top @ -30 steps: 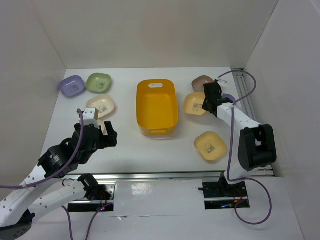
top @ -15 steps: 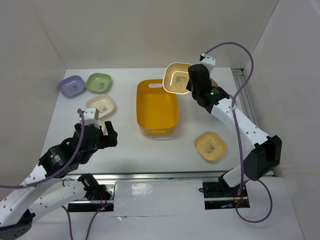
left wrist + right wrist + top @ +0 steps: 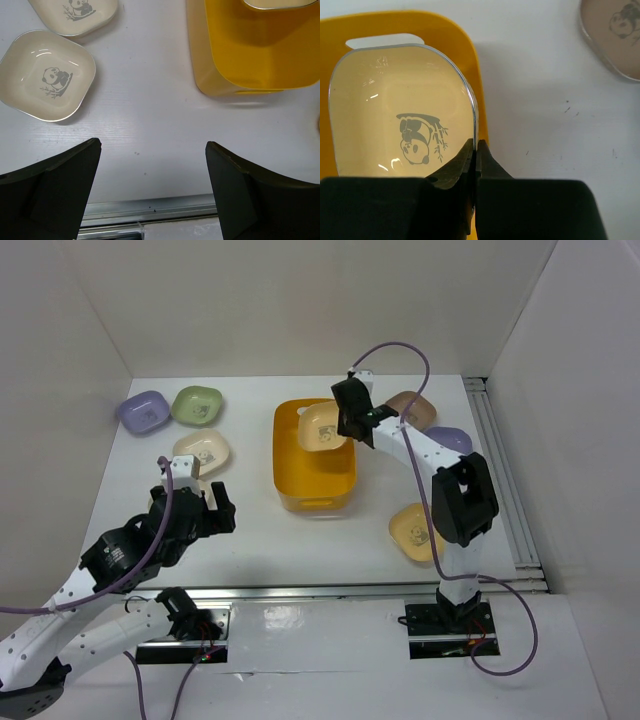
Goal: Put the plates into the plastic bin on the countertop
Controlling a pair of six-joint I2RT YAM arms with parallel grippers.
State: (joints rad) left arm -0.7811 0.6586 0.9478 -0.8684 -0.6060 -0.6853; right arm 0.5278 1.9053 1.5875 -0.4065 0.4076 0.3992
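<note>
The yellow-orange plastic bin [image 3: 312,478] [image 3: 255,55] stands mid-countertop. My right gripper [image 3: 346,426] [image 3: 475,145] is shut on the right rim of a pale yellow plate [image 3: 321,427] [image 3: 400,120], holding it over the bin's far end [image 3: 445,27]. My left gripper [image 3: 206,511] [image 3: 152,145] hovers open and empty over bare countertop [image 3: 150,100], left of the bin. Two cream-coloured plates [image 3: 47,75] [image 3: 75,12] lie just ahead of it. Lilac [image 3: 142,411], green [image 3: 197,405] and cream [image 3: 202,451] plates sit far left. Brown [image 3: 412,408] [image 3: 615,30], lilac [image 3: 452,439] and pale yellow [image 3: 415,528] plates lie right of the bin.
White walls close in the countertop on the left, back and right. A metal rail [image 3: 495,470] runs along the right side, and another [image 3: 150,210] along the near edge below my left gripper. The right arm stretches diagonally across the plates on the right.
My right gripper lifted the pale yellow plate from right of the bin and carried it left, to above the bin's far end. The left arm stayed put.
</note>
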